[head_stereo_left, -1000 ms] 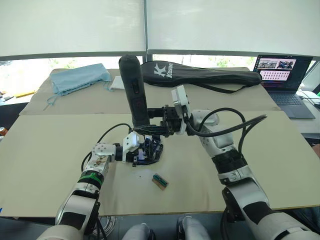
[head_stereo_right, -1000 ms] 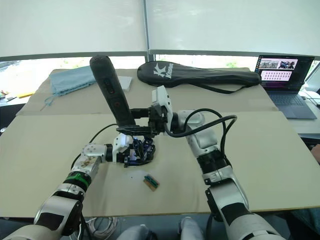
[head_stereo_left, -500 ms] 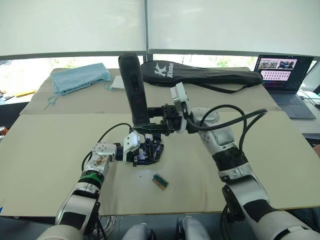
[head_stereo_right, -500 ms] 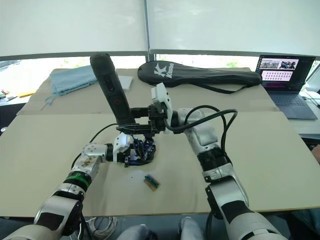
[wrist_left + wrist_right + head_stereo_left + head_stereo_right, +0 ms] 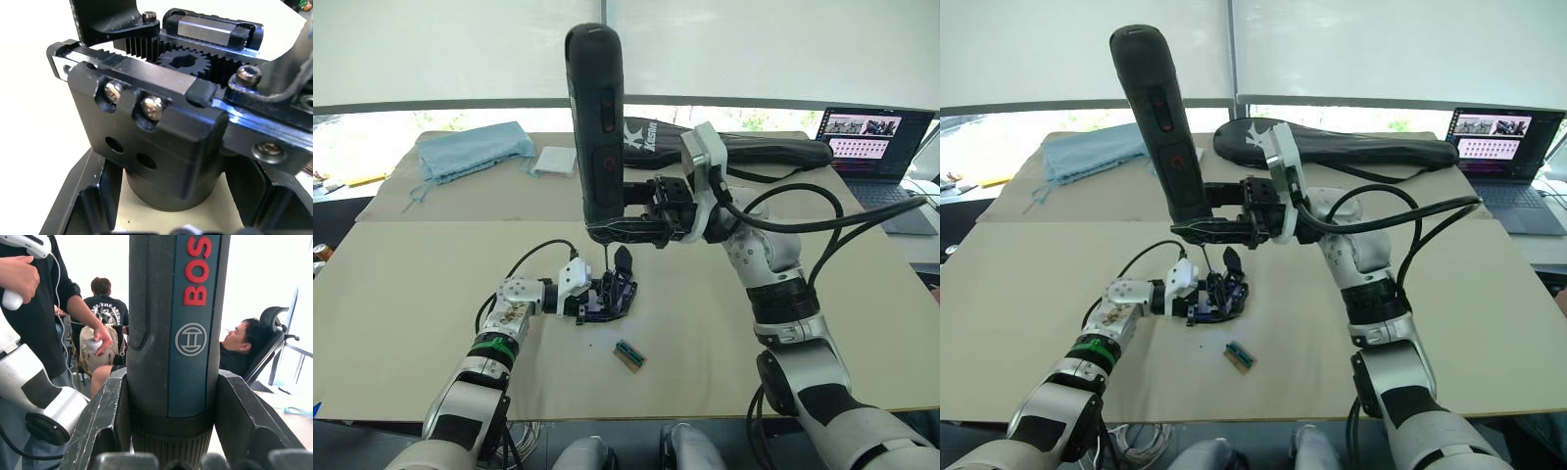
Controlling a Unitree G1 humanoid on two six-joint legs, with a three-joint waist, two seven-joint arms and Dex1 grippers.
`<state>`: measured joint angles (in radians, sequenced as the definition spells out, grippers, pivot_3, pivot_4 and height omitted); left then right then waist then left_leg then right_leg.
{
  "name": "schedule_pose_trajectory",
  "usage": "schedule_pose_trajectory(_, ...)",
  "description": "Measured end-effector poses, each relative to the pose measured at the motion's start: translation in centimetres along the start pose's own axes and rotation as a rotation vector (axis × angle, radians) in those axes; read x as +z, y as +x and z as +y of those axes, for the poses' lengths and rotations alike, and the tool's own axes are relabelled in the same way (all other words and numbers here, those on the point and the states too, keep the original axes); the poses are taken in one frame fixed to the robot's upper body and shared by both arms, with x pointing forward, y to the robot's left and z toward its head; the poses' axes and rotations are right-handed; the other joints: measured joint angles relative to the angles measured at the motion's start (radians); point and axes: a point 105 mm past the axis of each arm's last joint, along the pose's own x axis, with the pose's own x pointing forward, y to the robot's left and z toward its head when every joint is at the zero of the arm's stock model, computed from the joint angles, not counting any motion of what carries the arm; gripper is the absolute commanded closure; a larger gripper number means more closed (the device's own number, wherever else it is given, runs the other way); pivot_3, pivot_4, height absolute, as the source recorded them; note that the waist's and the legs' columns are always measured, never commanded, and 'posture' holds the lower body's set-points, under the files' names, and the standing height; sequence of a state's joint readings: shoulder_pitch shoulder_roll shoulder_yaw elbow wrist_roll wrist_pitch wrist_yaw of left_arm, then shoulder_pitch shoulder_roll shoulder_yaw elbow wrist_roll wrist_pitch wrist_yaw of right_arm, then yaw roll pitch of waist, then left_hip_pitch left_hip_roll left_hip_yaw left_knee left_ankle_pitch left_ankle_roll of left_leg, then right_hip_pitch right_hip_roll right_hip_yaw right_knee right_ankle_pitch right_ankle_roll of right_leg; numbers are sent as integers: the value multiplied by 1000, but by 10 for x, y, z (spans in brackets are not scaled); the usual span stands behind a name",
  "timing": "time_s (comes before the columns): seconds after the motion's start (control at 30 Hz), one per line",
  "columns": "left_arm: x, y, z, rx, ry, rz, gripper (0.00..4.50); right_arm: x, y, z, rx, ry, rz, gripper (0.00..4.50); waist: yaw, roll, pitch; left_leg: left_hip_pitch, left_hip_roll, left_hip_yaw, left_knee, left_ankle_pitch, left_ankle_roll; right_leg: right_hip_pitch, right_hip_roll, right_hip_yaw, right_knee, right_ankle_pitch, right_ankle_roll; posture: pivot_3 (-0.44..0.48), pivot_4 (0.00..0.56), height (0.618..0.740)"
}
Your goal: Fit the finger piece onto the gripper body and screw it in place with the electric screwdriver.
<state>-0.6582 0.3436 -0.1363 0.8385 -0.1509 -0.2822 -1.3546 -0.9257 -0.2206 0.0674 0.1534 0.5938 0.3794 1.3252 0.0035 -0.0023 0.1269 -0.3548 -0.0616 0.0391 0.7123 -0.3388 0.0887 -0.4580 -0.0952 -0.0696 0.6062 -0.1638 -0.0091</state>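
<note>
The electric screwdriver (image 5: 598,127) is held upright in the middle of the frame, a little above centre. The right end effector (image 5: 625,231) is clamped around its lower end, with one black finger (image 5: 100,421) on each side of the tool. The thin metal bit points down, and its tip is just above the gripper body (image 5: 607,297).

The gripper body sits on the tan surface (image 5: 411,294), just left of the middle of the frame. The left end effector (image 5: 590,302) is closed on it and holds it by its round base. In the left wrist view, a small gear and silver screws can be seen on top of the gripper body (image 5: 146,132). A pointed black piece (image 5: 623,259) sticks up from the body, close to the bit. It cannot be told if this is the finger piece.

A small green and brown part (image 5: 627,355) lies on the surface, just below the gripper body. A long black bag (image 5: 744,149), a blue cloth (image 5: 470,152) and a laptop (image 5: 876,142) lie in the upper part of the frame.
</note>
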Motion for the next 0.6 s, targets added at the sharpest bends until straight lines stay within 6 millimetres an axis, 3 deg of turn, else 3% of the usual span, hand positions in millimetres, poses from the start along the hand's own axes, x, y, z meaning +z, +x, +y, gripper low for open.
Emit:
schedule_pose_trajectory(0.2,1,4,2,25,-8,-10,2050,10,-10,0,-15,-37,11,2564,9,0,0,0,0,0,0,0,0,1,0,0,-1,0,0,0,150,740)
schedule_pose_trajectory(0.47,1,4,4,33,-32,-13,2050,12,-49,-2,-120,-45,65,2564,9,0,0,0,0,0,0,-1,1,1,0,0,-4,1,1,0,150,740)
schedule_pose_trajectory(0.6,1,3,4,36,-38,-14,2050,11,-55,1,-141,-39,71,2564,9,0,0,0,1,0,-1,-2,4,1,0,0,-4,1,1,0,150,740)
